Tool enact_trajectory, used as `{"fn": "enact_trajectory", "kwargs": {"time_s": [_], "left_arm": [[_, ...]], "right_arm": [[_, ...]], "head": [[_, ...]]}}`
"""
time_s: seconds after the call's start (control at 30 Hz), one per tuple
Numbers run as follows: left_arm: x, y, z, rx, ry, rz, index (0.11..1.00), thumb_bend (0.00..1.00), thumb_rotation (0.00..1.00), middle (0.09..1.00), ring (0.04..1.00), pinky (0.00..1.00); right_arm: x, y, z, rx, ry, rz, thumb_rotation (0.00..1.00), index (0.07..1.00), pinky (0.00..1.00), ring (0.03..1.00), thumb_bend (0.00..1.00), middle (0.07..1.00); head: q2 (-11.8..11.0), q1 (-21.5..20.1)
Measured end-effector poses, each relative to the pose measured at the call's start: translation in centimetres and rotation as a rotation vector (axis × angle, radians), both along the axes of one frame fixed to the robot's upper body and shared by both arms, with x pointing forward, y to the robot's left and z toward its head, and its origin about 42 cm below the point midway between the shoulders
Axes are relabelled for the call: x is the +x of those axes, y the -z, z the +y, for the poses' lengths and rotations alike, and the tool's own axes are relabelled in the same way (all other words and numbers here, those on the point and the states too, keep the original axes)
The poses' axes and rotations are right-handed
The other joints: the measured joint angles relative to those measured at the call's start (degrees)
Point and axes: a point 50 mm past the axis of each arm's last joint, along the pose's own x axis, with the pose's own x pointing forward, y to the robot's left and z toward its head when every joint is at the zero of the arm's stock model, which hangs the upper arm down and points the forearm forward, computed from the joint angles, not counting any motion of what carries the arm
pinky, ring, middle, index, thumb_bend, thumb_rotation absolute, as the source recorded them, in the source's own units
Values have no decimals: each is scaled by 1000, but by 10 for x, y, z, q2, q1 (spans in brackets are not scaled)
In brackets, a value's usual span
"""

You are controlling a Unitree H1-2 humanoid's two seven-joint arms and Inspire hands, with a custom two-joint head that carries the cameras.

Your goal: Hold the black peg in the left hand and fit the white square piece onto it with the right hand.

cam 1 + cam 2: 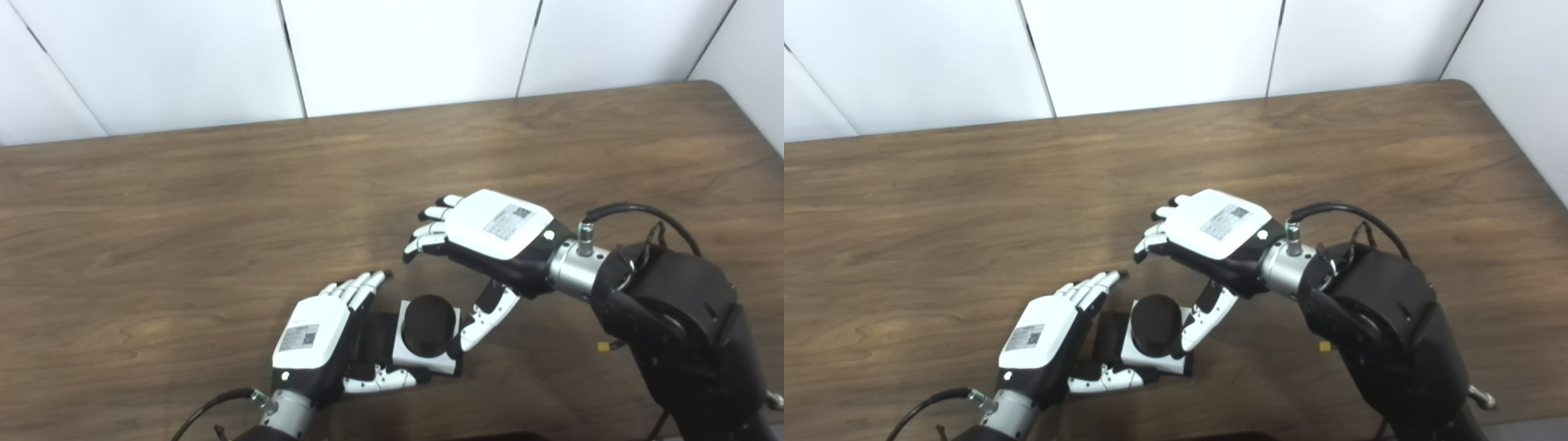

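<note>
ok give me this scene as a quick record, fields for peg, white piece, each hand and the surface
black peg: round top pokes up through the white piece, standing on the table
white square piece: sits around the peg, flat on a black base
left hand: open beside the piece on its left, thumb along the near edge
right hand: open, fingers arched above and apart, thumb at the peg's right side
table: brown wood

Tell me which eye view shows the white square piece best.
The left eye view: the white square piece shows its left edge, near edge and right corner around the black peg. The right eye view shows the same piece, only slightly more covered by the right hand's thumb. The difference is small.
</note>
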Motion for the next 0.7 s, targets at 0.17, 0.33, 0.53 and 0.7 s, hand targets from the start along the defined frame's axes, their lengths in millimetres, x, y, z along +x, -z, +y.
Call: {"fn": "enact_trajectory", "kwargs": {"time_s": [0.17,0.33,0.53,0.7], "left_arm": [[3,-7,11,-33,-27,-36,1000,1000,722,1000,1000,1000],[3,-29,33,-86,-77,-74,1000,1000,695,1000,1000,1000],[2,-39,64,-194,-166,-16,1000,1000,697,1000,1000,964],[0,-39,100,-435,-305,56,990,836,936,995,993,961]], "right_arm": [[2,-3,-13,45,42,2,705,832,934,928,849,860],[2,-1,-32,146,110,69,846,891,946,947,774,891],[2,17,-55,353,234,212,996,938,919,986,771,950],[-11,56,-75,589,403,292,1000,996,949,1000,713,998]], "head": [[-3,5],[-5,7],[-10,13],[-12,14]]}}
